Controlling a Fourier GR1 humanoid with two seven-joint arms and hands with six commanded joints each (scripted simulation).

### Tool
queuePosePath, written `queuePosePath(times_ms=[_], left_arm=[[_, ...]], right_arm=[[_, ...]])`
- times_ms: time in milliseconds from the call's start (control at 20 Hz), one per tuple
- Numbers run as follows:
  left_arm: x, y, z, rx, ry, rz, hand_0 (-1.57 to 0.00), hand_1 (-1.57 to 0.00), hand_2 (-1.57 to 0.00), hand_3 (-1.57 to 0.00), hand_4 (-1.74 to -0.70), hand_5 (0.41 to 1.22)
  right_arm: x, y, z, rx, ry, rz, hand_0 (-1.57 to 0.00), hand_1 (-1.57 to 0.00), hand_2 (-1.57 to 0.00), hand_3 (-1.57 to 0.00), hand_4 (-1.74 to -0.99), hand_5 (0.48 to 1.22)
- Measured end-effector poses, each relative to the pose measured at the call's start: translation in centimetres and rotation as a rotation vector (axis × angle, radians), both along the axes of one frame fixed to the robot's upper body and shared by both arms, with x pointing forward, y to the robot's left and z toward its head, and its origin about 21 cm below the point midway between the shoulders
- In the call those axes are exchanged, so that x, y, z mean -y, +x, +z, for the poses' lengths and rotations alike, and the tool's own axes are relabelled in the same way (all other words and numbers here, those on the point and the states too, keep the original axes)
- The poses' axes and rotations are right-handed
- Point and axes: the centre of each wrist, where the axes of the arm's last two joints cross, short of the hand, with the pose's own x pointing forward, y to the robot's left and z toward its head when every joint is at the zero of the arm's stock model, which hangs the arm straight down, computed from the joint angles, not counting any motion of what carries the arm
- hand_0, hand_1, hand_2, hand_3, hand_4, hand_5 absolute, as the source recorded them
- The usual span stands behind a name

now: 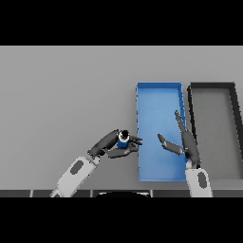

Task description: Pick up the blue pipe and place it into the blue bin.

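left hand (114, 146) has its dark fingers and thumb curled round the blue pipe (123, 140), which it holds just off the left wall of the blue bin (159, 90). the pipe is small and short, blue along its body with a dark end that faces up toward the camera and a pale ring at that end. it sits between the fingers above it and the thumb below it, and the fingertips (137, 140) reach to the bin's left edge. whether the pipe is lifted clear of the grey surface (61, 95) or touching it cannot be told from this view. the left arm (76, 173), white and grey, comes in from the lower left and slants up to the right.

right hand (182, 142) is over the right part of the blue bin, fingers straight and spread, thumb set apart to the left, holding nothing. its long fingers point up along the bin's right wall, and its white forearm (198, 182) rises from the lower edge near the bin's lower right corner.

the blue bin is a long rectangle with low walls, standing right of the middle of the surface, and nothing lies on its floor. just beside it on the right stands a dark bin (213, 86) of like shape with a grey floor; the two are close, with a narrow gap between them.
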Motion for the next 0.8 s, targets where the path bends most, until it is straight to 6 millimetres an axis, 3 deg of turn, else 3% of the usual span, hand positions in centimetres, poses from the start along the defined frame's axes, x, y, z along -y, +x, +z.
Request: queuePosePath(times_ms=[250, 450, 600, 800], left_arm=[[0.2, 0.4, -0.1, -0.008, 0.016, -0.008, -1.57, -1.57, -1.57, -1.57, -1.47, 1.220], [0.4, 0.2, 0.0, 0.000, 0.002, -0.020, -1.57, -1.57, -1.57, -1.57, -1.47, 1.220], [0.2, -0.1, -0.1, 0.011, 0.002, -0.022, -1.57, -1.57, -1.57, -1.57, -1.47, 1.221], [0.2, 0.3, -0.3, 0.003, 0.025, -0.014, -1.57, -1.57, -1.57, -1.57, -1.47, 1.221]], right_arm=[[-0.1, 1.1, 0.5, -0.002, -0.001, 0.033, 0.00, 0.00, 0.00, 0.00, -1.123, 0.578], [0.1, 1.7, 0.3, 0.001, 0.007, 0.081, 0.00, 0.00, 0.00, 0.00, -1.191, 0.577], [0.1, 2.2, 0.6, 0.037, 0.063, 0.113, 0.00, -0.02, -0.03, 0.00, -1.166, 0.571], [1.0, 3.0, 4.2, 0.176, 0.200, 0.279, 0.00, -0.01, -0.02, 0.00, -1.163, 0.592]])
